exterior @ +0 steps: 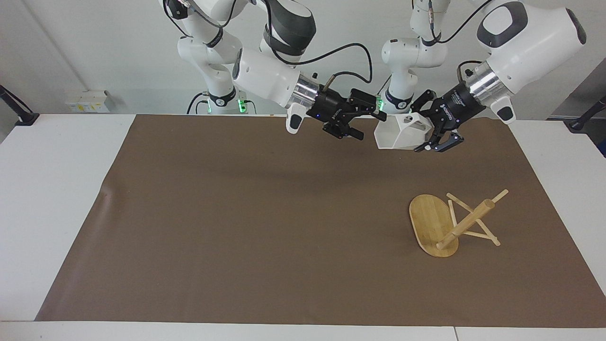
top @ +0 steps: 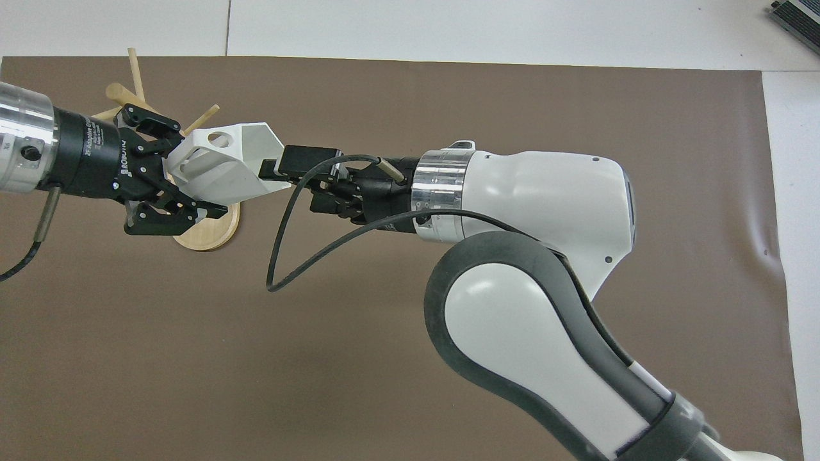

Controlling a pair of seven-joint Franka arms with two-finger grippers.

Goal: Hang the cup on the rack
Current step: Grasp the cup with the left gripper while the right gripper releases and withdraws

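My left gripper [exterior: 424, 129] is shut on the white faceted cup [exterior: 400, 133] and holds it in the air over the brown mat, at the end nearest the robots. The cup lies sideways with its handle hole up, as the overhead view shows [top: 221, 168], where the left gripper [top: 189, 171] grips its handle end. My right gripper [exterior: 361, 118] is open and empty, just clear of the cup's rim; it also shows in the overhead view [top: 306, 181]. The bamboo rack [exterior: 466, 221] stands on the mat toward the left arm's end, and the cup and left gripper partly cover it [top: 123, 96] from above.
A brown mat [exterior: 236, 213] covers most of the white table [exterior: 52, 189]. The right arm's forearm and a black cable loop [top: 275, 256] hang over the middle of the mat.
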